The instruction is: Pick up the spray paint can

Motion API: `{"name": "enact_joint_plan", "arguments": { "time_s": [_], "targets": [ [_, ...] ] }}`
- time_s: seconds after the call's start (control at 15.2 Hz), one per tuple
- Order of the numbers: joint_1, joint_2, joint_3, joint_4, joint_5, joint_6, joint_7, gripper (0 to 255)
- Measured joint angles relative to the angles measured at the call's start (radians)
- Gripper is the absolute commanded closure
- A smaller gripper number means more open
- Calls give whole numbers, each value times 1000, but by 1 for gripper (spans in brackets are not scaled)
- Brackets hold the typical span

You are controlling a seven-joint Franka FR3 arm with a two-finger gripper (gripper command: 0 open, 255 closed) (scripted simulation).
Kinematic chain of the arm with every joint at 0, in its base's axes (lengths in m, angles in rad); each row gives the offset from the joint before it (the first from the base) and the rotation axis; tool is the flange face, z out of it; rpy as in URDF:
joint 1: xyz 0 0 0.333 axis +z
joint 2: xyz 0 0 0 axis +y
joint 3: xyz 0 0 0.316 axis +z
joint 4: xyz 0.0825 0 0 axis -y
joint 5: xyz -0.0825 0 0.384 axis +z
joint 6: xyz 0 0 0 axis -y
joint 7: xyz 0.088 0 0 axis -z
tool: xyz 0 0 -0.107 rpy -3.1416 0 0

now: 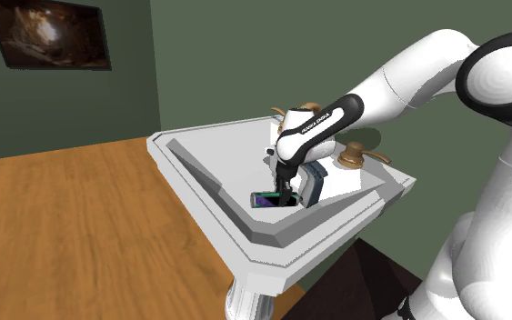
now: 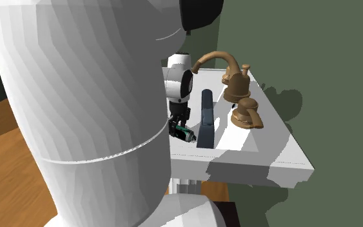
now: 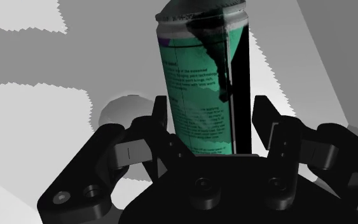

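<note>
The grasp itself is the step in hand: the hand point(image 3: 212, 108) is down in the basin of the white pedestal sink point(image 1: 245, 244), with the spray paint can point(image 3: 203, 83) lying on its side on the basin floor, between the fingers point(image 3: 163, 121). In the wrist view the fingers stand on either side of the can near its lower end, with a gap still showing at the left finger, so I judge the hand to be spread around the can rather than pinching it. The finger on the other side is close enough to leave some doubt. The next move would be to close the fingers, then a straight lift, clear of the basin walls, with a firm grip, since a smooth round can may roll or slip. The wrist view gives the green label with fine print and a black streak. The shoulder view shows the can point(image 1: 263, 199) low in the basin beside the hand point(image 1: 286, 193). The second exterior view adds the brass faucet point(image 2: 215, 59) close behind the can point(image 2: 185, 134).
</note>
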Motion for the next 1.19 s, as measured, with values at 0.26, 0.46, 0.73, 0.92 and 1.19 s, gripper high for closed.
{"name": "enact_joint_plan", "arguments": {
  "time_s": [0.26,0.46,0.73,0.92,1.19],
  "targets": [
    [0,-1,0,-1,0,1,0,255],
    [0,-4,-1,1,-2,-5,1,255],
    [2,-37,-4,11,-18,-47,13,255],
    [3,-69,-6,22,-32,-89,24,255],
    [3,-111,-8,34,-50,-141,37,255]
  ]
}}
